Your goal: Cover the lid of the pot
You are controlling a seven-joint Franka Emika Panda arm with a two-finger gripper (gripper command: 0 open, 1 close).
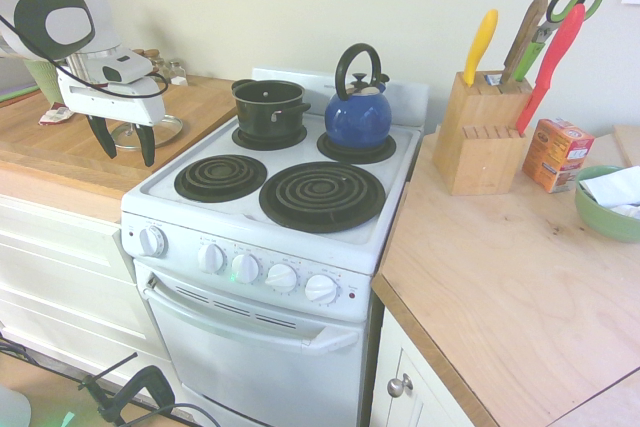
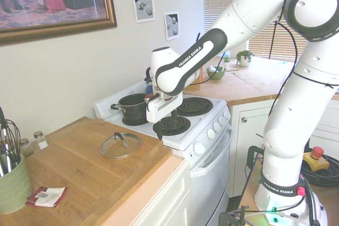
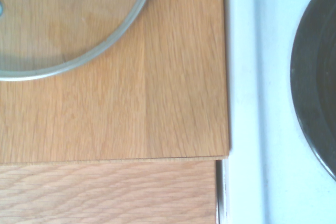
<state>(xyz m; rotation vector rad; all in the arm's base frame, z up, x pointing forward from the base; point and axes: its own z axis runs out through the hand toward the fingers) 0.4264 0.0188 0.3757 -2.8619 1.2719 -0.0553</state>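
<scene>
Lying flat on the grained wooden counter (image 2: 79,157), the round glass lid (image 2: 120,145) shows its thin metal rim. The gripper (image 1: 125,146) hangs above with dark fingers spread wide, empty. The black straight-sided pot (image 1: 269,107) sits uncovered on a coiled burner (image 1: 268,137).

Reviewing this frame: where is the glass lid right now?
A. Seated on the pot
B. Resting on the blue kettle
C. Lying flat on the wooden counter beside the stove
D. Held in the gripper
C. The lid lies flat on the wooden counter next to the stove, while the pot stands uncovered on a rear burner and the gripper hangs open and empty above the counter's edge.
</scene>
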